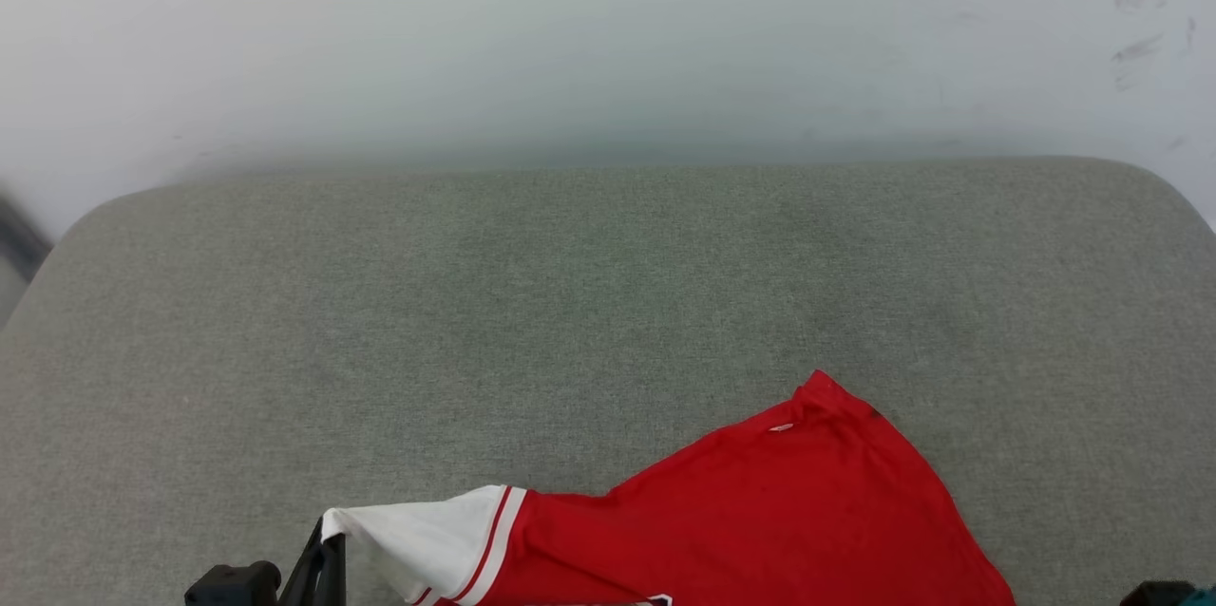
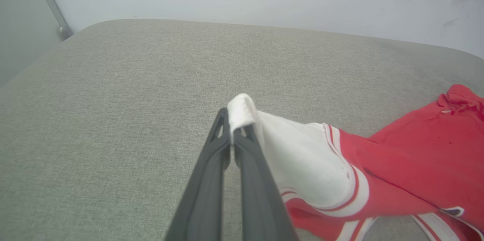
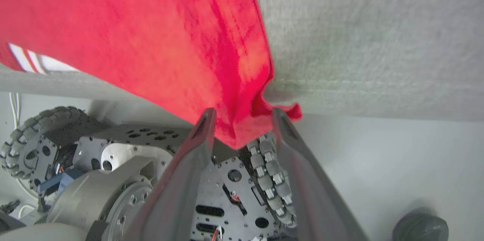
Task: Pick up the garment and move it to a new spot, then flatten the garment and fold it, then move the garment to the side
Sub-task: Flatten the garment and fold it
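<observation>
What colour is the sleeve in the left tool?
White, with red trim stripes; the sleeve shows best in the left wrist view.

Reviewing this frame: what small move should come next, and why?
Probably close the right gripper. Its jaws stand open with a red hem corner of the garment between them, hanging off the grey cushion, while the left gripper is shut on the white sleeve.

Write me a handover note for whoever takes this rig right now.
Left pincer: shut on the white sleeve tip of the garment.
Right pincer: open, fingers straddling the red hem corner hanging off the near edge of the grey cushion.
Shirt rumpled at that edge, not flattened.
Done: left grasp. Left: close right, lift, move, flatten, fold, set aside.
</observation>
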You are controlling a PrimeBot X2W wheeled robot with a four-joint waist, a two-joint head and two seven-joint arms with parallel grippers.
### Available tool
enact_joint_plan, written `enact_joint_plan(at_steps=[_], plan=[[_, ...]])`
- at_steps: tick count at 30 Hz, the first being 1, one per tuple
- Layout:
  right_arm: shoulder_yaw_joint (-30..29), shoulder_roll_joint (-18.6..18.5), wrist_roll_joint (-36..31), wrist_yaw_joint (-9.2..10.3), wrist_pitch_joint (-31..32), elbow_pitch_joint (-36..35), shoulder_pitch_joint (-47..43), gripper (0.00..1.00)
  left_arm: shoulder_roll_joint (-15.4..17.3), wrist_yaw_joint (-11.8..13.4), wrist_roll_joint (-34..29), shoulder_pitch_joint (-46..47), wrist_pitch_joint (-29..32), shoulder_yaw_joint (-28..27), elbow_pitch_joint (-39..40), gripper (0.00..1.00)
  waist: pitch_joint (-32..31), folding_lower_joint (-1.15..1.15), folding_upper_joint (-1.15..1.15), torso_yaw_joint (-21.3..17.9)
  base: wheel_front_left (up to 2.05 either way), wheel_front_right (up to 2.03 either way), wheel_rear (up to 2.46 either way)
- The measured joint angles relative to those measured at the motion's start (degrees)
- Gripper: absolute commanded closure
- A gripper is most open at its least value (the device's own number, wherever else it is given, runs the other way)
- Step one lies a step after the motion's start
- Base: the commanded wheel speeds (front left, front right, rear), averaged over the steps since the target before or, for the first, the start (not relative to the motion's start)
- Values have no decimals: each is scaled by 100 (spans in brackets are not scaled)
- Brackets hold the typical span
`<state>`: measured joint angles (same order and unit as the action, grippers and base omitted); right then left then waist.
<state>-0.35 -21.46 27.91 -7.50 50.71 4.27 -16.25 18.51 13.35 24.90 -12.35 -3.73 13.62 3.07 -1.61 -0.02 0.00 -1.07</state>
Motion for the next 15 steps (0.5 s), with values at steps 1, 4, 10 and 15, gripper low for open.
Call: enact_joint_plan(at_steps=[1,4,10,15], plan=[[-141,101,-79,0,-407,-207,24,0,9,4,1,-7,10,8,9,100,5,0,0,-50,0,0,0],[-260,165,-193,0,-954,-363,183,0,13,25,1,-7,29,16,21,100,17,0,0,-77,0,0,0],[-227,302,-264,0,-2365,-341,968,0,35,-7,-1,77,55,62,20,100,119,1,0,-88,0,0,0],[252,325,-225,0,-2408,-36,1752,0,29,-26,-55,316,54,138,76,100,315,2,0,-22,0,0,0]])
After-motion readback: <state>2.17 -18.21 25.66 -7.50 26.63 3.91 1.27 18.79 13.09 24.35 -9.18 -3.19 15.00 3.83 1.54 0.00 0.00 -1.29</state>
